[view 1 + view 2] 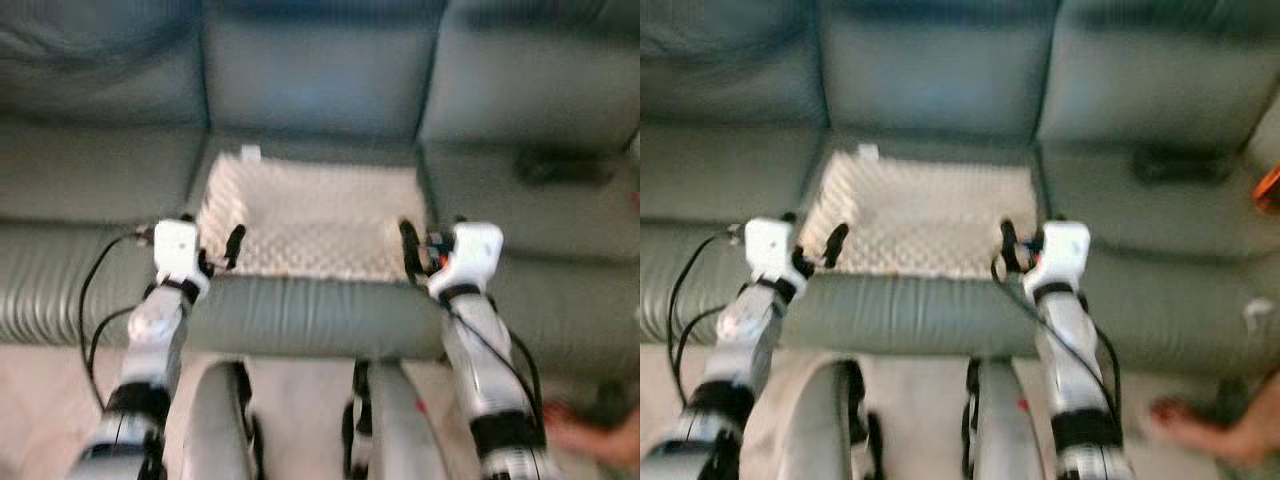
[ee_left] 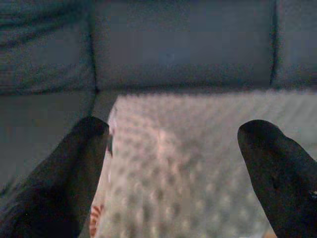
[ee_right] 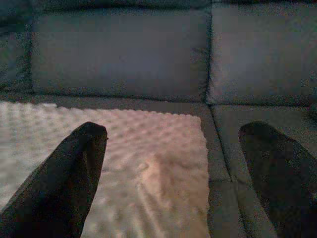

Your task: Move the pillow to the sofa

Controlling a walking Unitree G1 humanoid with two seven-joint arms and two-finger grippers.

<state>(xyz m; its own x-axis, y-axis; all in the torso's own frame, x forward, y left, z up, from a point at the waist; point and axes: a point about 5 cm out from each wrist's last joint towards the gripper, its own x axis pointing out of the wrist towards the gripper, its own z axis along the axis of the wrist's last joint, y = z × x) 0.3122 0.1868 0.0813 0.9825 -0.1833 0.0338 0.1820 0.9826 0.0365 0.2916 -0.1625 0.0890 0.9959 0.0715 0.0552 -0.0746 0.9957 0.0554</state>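
A white, bumpy pillow lies flat on the middle seat of the grey-green sofa. My left gripper hovers at the pillow's front left corner, open, its two black fingers spread wide. In the left wrist view the pillow stretches out between and beyond them. My right gripper is at the front right corner, also open. In the right wrist view the pillow lies under the left finger, and the other finger is over the bare seat. Neither gripper holds anything.
A dark object rests on the right seat cushion. A person's foot is on the floor at the lower right. An orange thing shows at the right edge. My own legs stand against the sofa's front.
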